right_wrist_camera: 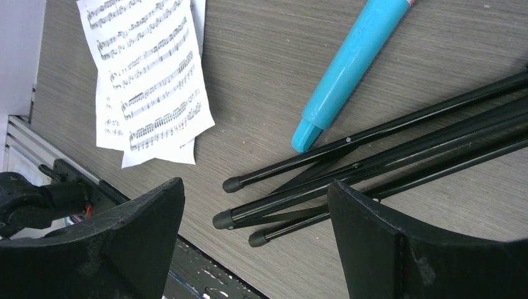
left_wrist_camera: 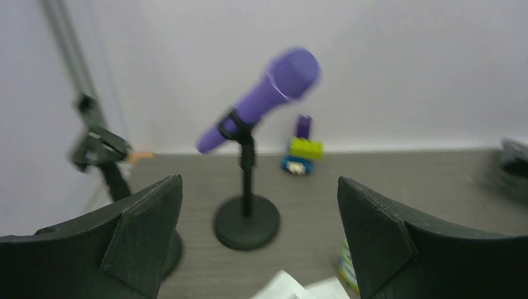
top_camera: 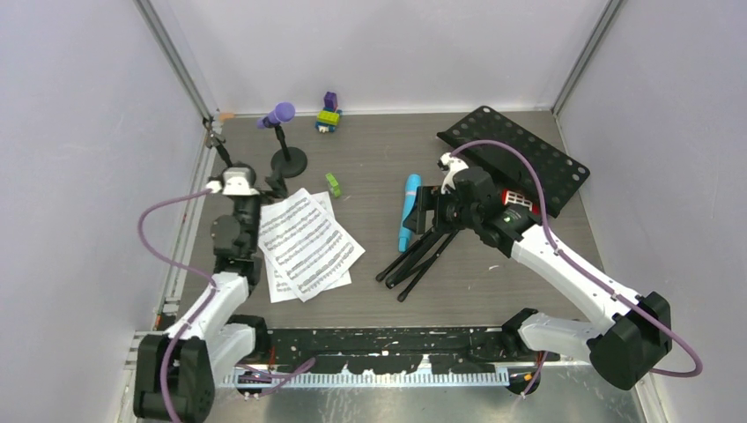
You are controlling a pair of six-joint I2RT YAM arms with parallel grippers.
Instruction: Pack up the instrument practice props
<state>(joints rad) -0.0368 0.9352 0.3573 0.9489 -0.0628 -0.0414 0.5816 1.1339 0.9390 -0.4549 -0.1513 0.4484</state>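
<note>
Left gripper (left_wrist_camera: 259,179): fingers spread, nothing between them, at the far left corner of the sheet-music pages (top_camera: 304,242). Beyond the pages we see the purple microphone (left_wrist_camera: 261,99) clipped in its mic holder (left_wrist_camera: 246,221). Right of the pages the cyan microphone (top_camera: 409,210) lies flat, then the tripod legs (top_camera: 423,260). Right gripper (right_wrist_camera: 255,185): spread above the legs, empty. The music rack (top_camera: 520,159) lies farthest right.

Pale walls (top_camera: 396,44) — lilac-tinted, grey woodgrain tabletop (top_camera: 379,150)
</note>
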